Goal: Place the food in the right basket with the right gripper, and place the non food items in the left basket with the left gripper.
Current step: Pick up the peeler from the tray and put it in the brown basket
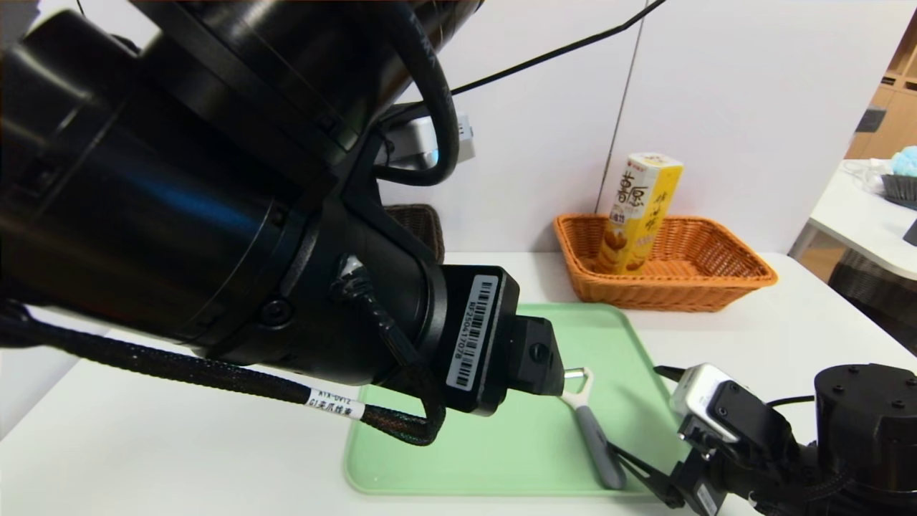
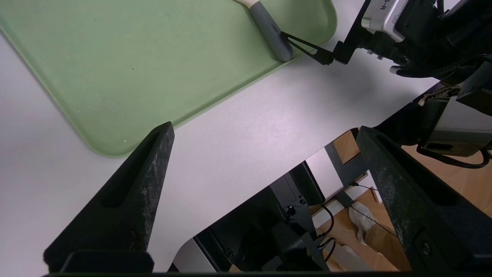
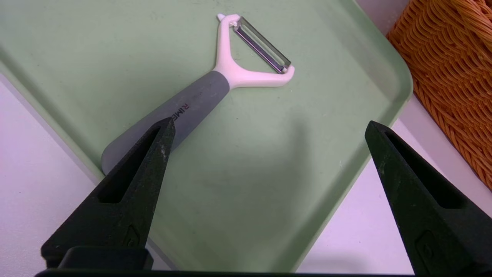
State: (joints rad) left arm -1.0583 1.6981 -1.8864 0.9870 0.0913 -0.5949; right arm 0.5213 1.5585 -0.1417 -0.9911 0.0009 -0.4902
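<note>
Dark left basket [image 1: 419,223] mostly hidden by left arm, left gripper [image 2: 265,125] wide, right gripper [image 3: 269,121] wide, seemingly over peeler [image 3: 200,94]

your left arm [image 1: 322,301]: glossy black, rounded housings, braided black cable, white barcode label; your right arm [image 1: 802,444]: black, screwed round cap, silver-white wrist camera [image 1: 706,394].

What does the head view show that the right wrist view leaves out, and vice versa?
Only head view: the yellow snack box standing in the orange basket, plus the left arm over the green tray.
Only right wrist view: the lettering on the peeler's grey handle.
Both: the peeler, the tray, part of the orange basket, and the right gripper, open.
</note>
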